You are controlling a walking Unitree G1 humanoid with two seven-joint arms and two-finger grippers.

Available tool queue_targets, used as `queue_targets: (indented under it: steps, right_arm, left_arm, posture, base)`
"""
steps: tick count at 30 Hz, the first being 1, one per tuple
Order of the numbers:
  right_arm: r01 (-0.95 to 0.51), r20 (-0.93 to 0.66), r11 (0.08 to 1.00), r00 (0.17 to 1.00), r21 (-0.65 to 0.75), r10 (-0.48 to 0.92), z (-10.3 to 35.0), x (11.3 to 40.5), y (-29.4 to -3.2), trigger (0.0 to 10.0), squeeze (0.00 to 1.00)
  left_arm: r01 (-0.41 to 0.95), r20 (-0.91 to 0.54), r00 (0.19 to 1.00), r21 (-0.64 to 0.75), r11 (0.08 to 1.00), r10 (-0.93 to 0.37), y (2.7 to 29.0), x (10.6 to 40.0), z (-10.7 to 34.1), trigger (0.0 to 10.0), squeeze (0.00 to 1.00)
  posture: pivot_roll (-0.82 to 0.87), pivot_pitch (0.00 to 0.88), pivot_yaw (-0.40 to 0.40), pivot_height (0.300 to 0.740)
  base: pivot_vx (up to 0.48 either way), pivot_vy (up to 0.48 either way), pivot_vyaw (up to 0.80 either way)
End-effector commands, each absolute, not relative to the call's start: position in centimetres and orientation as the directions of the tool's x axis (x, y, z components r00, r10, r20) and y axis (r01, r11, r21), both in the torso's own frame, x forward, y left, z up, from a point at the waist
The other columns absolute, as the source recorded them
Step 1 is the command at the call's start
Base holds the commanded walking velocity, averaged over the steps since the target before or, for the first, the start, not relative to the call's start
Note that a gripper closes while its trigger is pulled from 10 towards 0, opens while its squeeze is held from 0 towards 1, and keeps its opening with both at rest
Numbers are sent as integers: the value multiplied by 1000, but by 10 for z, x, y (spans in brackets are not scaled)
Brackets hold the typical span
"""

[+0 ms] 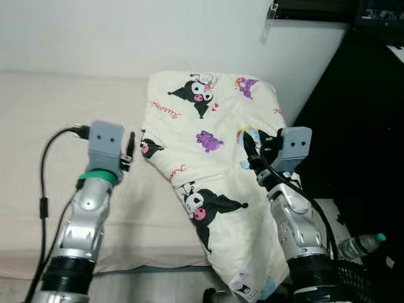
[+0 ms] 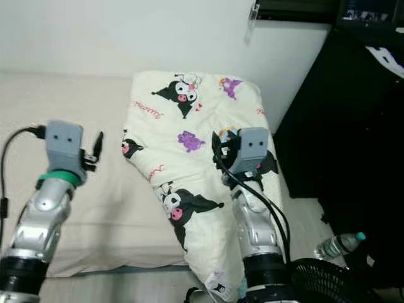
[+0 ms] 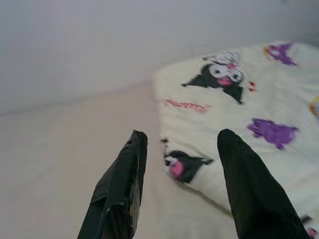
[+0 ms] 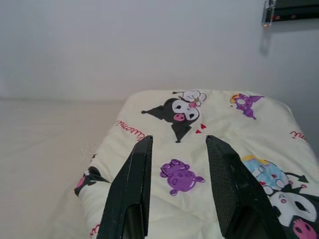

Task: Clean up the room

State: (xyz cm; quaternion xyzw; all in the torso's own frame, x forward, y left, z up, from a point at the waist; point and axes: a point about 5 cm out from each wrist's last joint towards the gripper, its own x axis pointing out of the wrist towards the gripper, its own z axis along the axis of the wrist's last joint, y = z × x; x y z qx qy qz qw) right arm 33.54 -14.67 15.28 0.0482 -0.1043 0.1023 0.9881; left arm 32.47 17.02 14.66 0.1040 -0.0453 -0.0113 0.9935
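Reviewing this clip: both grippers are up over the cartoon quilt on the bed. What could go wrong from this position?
1. The cream cartoon-print quilt hangs over the foot of the beige mattress; a one-sided pull could drag it to the floor.
2. The open right gripper is over the quilt, while the open left gripper is near its edge, so their grasps may be uneven.
3. A clear plastic bottle with a green cap and a black mesh basket lie by the right arm; stepping could knock them.

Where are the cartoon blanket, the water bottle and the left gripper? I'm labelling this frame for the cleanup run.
cartoon blanket (image 1: 221, 126), left eye view, on the printed cream fabric near its middle.
water bottle (image 1: 360, 245), left eye view, on its clear body.
left gripper (image 3: 180, 144), left wrist view, midway between the tips of its black fingers.
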Motion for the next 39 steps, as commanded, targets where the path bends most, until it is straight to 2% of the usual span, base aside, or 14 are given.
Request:
queue_targets:
  steps: [1, 11, 39]
  right_arm:
    - [-190, 198, 979, 965, 78, 172, 147, 333, -152, 10000, 0]
    - [-164, 178, 984, 973, 75, 149, 143, 332, -155, 10000, 0]
    - [-115, 170, 987, 981, 115, 95, 140, 325, -164, 10000, 0]
  left_arm:
    - [14, 74, 997, 213, 977, -30, 171, 323, 144, 10000, 0]
    - [6, 69, 997, 218, 976, -22, 175, 325, 145, 10000, 0]
    - [38, 48, 998, 221, 975, -50, 169, 324, 142, 10000, 0]
  posture:
    - [-124, 49, 33, 723]
    - [-125, 53, 36, 723]
    - [-142, 85, 56, 593]
  base:
    - [0, 0, 0]
    - [0, 0, 0]
    - [0, 0, 0]
